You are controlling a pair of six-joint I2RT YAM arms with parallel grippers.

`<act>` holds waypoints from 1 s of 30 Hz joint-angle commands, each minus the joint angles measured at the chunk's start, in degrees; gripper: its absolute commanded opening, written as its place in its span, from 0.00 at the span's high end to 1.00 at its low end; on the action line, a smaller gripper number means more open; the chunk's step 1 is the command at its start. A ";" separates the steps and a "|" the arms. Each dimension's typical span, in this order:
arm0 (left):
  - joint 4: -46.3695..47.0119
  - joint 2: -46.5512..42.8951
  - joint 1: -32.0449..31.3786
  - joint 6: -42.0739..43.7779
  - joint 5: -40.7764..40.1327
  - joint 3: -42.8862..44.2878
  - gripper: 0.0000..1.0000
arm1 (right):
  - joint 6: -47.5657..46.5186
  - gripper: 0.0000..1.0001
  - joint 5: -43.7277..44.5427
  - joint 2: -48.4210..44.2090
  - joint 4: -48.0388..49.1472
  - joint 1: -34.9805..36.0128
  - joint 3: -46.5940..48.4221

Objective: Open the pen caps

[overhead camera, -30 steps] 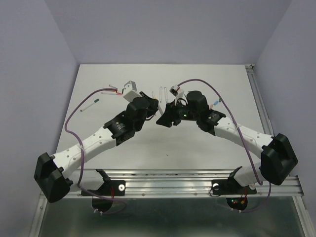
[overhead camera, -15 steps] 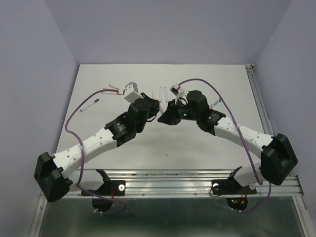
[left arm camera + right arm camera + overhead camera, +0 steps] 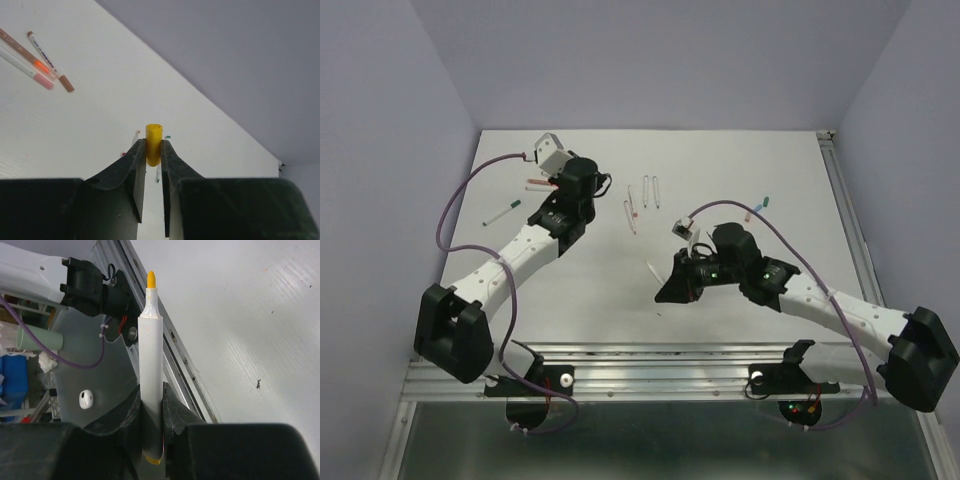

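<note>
My left gripper (image 3: pixel 153 150) is shut on a short yellow pen cap (image 3: pixel 153 144), which stands out past the fingertips. In the top view this gripper (image 3: pixel 601 184) is at the back left of the table. My right gripper (image 3: pixel 150 407) is shut on a white pen body (image 3: pixel 150 365) with a bare yellow tip (image 3: pixel 150 279) pointing away from the near rail. In the top view the right gripper (image 3: pixel 666 289) is near the table's middle with the pen (image 3: pixel 653 272) above the table. Other capped pens (image 3: pixel 645 190) lie at the back.
Loose pens lie on the white table: a green-capped one (image 3: pixel 502 212) at the left, a red one (image 3: pixel 537 185) by the left gripper, a pink one (image 3: pixel 630 216), and a blue one (image 3: pixel 760 205) at the right. Pink and brown pens (image 3: pixel 50 62) show in the left wrist view. A metal rail (image 3: pixel 670 360) runs along the near edge.
The grippers were together at the back middle. They have pulled apart: the left moved back and left with the yellow cap, the right moved nearer with the uncapped pen.
</note>
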 commanded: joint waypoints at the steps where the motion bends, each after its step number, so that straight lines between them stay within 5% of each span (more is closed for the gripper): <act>1: 4.55 0.84 1.88 3.32 3.45 2.71 1.00 | 0.36 0.99 4.53 -4.90 -3.85 -0.47 0.50; 7: 5.87 5.75 1.80 4.56 17.84 1.92 1.00 | 2.11 0.99 25.46 -4.21 -14.66 -4.76 7.10; 12: 6.32 16.19 -1.70 4.38 26.50 5.33 1.00 | 4.23 0.99 33.48 -1.40 -15.72 -20.40 9.83; 21: 2.89 38.61 -11.55 5.61 30.71 25.72 1.00 | 4.14 0.99 47.98 -2.53 -18.27 -28.59 10.89; 30: -3.35 55.41 -14.72 5.78 32.83 47.17 1.00 | 3.53 0.99 48.16 -4.30 -19.15 -29.39 10.18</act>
